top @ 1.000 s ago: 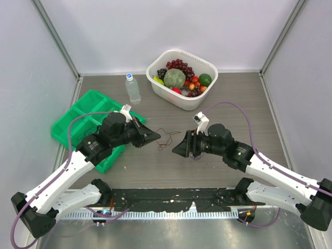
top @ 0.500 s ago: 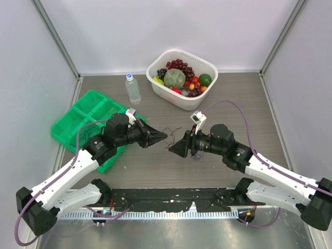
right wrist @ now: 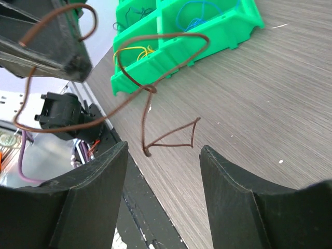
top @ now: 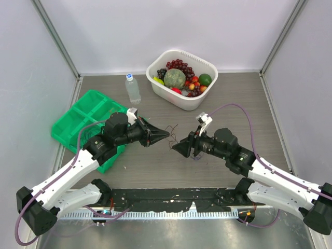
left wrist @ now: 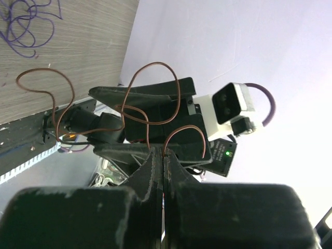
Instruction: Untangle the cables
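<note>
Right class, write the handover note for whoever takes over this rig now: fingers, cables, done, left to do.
Left gripper: fingers shut on the thin dark brown wire, holding it up.
Right gripper: fingers open, holding nothing, facing the brown wire's loops.
Done: thin yellow wire and thin blue wire sit in separate compartments of the green plastic tray.
Left: thin purple wire lies loose on the wooden table; brown and purple probably need sorting.

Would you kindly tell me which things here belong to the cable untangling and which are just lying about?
Job: brown cable, pinched in the shut left gripper; open right gripper; purple cable; yellow cable and blue cable in the green tray.
Lying about: water bottle; white fruit basket.
</note>
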Robot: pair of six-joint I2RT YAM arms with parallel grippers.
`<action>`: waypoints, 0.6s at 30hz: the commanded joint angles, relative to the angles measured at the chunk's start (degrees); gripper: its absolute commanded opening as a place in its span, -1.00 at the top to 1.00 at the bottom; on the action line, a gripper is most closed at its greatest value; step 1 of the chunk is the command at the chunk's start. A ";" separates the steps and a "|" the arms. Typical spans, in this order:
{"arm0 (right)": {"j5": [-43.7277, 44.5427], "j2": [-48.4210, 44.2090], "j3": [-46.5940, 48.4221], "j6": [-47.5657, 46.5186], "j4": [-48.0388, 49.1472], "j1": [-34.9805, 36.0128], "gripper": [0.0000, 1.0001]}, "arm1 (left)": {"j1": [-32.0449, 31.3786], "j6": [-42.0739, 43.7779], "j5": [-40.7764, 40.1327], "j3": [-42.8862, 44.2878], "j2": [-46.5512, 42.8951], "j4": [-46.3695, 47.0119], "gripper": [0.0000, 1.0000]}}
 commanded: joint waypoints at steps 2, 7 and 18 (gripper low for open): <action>5.20 -2.73 -2.07 5.02 8.56 0.40 -0.25 | 0.15 -0.74 1.33 3.91 0.16 3.12 1.00; 4.50 -0.79 -2.25 8.29 12.34 0.32 -0.23 | 0.24 -1.09 1.59 4.70 0.52 3.74 1.00; 10.37 4.13 0.65 12.24 8.06 0.32 0.82 | 0.42 -0.48 0.46 6.63 -0.27 3.74 1.00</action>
